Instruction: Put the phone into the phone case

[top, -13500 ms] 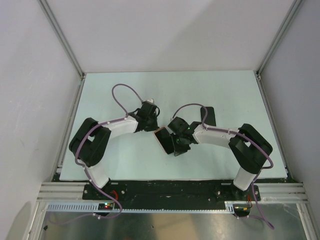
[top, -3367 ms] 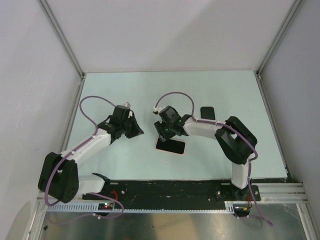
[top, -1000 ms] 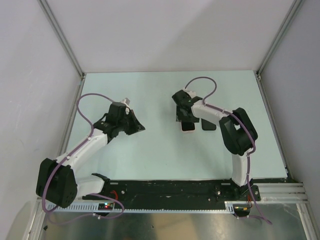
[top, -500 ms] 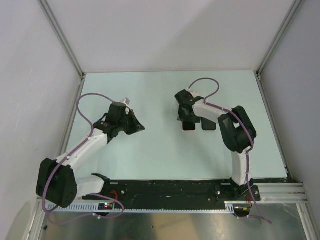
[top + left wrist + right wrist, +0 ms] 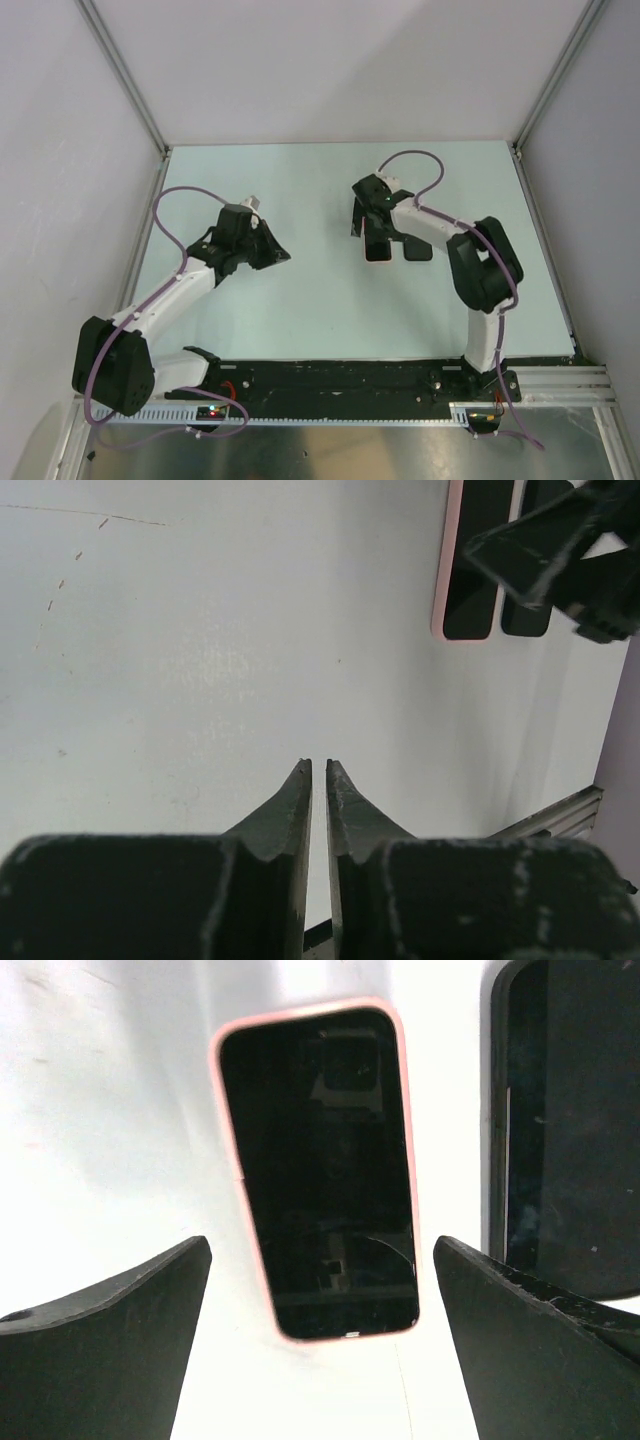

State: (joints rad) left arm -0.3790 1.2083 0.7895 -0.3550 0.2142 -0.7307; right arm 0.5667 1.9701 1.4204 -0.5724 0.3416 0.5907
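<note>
The pale counter carries everything. The right end effector hangs wide open over the far-right area, gripping nothing. The left end effector, well apart at left, is nearly closed and empty. A black slab lies just right of the phone case, and the phone sits inside that case.

Phone: black glass face, glossy, with mirror-like reflections.
Case: salmon-pink rim, smooth, apparently matt plastic.
Slab, right of the phone: dark glossy face with a duller border.
Table: pale, smooth, matt top with faint scuff marks.
Left gripper and right gripper: matt black plastic, with rough edges scuffed grey.
Arm shells: smooth white plastic.
Rail, near edge: bare metal.
Sheet, nearer still: brushed metal with a dull sheen.
</note>
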